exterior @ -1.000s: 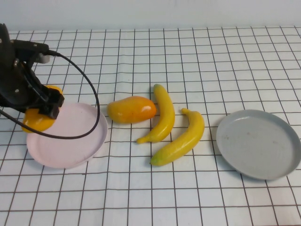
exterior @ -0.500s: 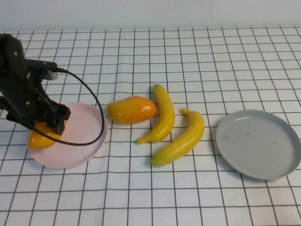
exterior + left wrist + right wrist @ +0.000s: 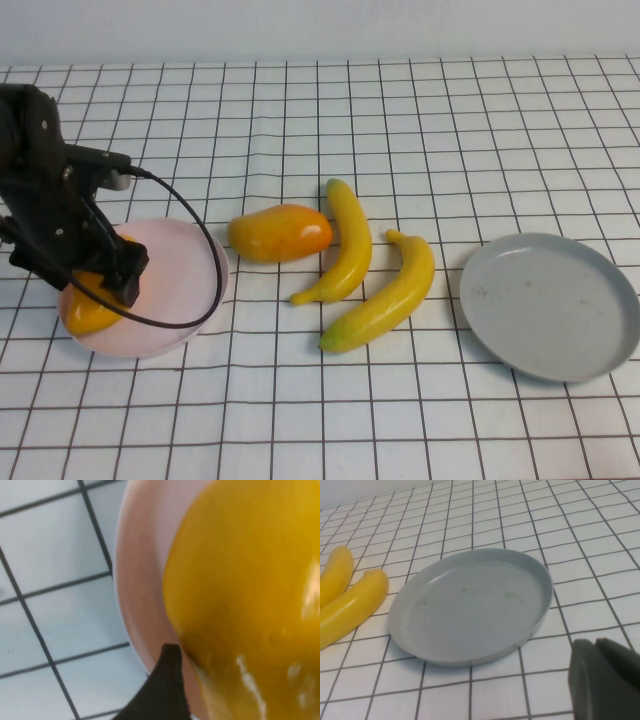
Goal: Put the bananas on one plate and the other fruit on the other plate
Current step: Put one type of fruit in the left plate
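Note:
My left gripper (image 3: 100,288) is open around one plump orange-yellow fruit (image 3: 85,312), which lies on the left part of the pale pink plate (image 3: 180,262). In the left wrist view the fruit (image 3: 240,595) fills the frame beside the pink rim (image 3: 140,580), with one dark finger (image 3: 167,690) against it. The second such fruit (image 3: 280,232) lies on the table right of the pink plate. Two yellow bananas (image 3: 348,240) (image 3: 385,295) lie at the centre. The grey-blue plate (image 3: 548,305) is empty at the right. My right gripper (image 3: 594,642) is shut and empty, near that plate (image 3: 470,605).
The table wears a white cloth with a black grid. The left arm's black cable (image 3: 200,215) loops over the pink plate. In the right wrist view the two bananas (image 3: 350,605) lie left of the grey-blue plate.
My left gripper has moved down and slightly right with the fruit, from the pink plate's left edge to low over its left part. Nothing else moved.

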Available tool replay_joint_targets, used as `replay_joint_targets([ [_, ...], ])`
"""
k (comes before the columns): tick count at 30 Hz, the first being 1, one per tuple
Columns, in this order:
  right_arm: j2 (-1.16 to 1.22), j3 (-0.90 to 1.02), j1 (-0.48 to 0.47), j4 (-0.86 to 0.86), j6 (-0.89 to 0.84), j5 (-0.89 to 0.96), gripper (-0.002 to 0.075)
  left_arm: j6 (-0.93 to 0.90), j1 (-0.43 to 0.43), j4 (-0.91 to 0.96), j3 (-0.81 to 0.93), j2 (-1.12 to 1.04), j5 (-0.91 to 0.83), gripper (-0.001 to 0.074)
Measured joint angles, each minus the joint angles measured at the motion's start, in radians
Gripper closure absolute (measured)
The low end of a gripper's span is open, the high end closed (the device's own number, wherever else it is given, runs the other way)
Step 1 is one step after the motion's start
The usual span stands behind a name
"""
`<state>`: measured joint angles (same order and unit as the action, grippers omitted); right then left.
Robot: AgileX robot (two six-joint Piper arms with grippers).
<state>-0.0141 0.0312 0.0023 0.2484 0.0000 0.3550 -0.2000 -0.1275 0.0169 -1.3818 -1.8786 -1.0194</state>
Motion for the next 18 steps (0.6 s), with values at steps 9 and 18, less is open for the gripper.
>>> replay_joint_targets([
  [9,0.0,0.0,0.0,0.0,0.0,0.0,0.0742,-0.14,-0.028,-0.088,-0.194,-0.001,-0.144,0.0066],
  [18,0.0,0.0,0.0,0.0,0.0,0.0,0.0742,-0.665,-0.213,-0.14,-0.34,-0.02,-0.033,0.0066],
])
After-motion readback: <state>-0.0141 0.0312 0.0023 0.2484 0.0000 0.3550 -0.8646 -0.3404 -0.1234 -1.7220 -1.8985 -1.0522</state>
